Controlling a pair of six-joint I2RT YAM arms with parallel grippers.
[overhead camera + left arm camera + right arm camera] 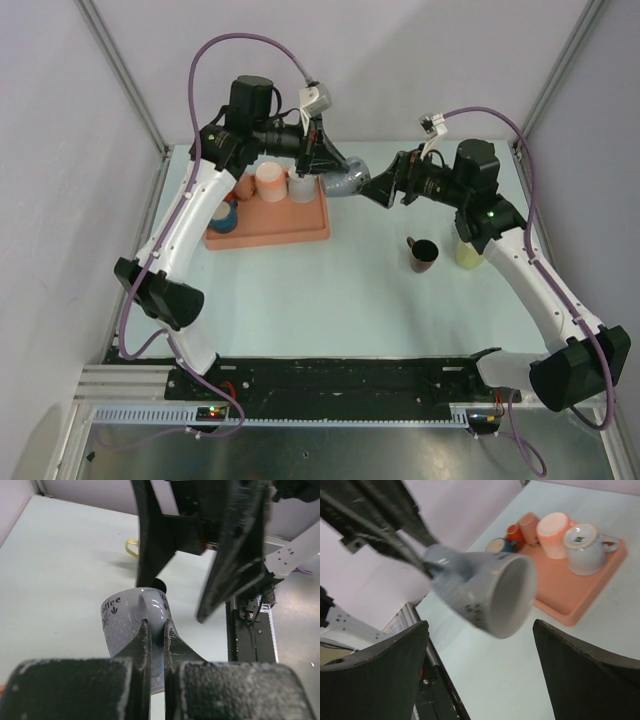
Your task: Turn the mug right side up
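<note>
The grey mug (346,180) hangs on its side in the air just right of the tray, with dark print on its wall (120,622). My left gripper (156,626) is shut on its handle. The mug's mouth (512,592) faces my right wrist camera. From the right, my right gripper (374,188) stands open just short of that rim. Its fingers (380,672) show wide apart on either side, touching nothing. In the left wrist view they loom dark over the mug, one fingertip (227,565) near its rim.
An orange tray (285,228) at the back left holds a pink cup (270,181), an upturned grey mug (584,550) and small orange and blue cups (226,214). A brown mug (424,255) and a yellow cup (468,252) stand on the table at the right.
</note>
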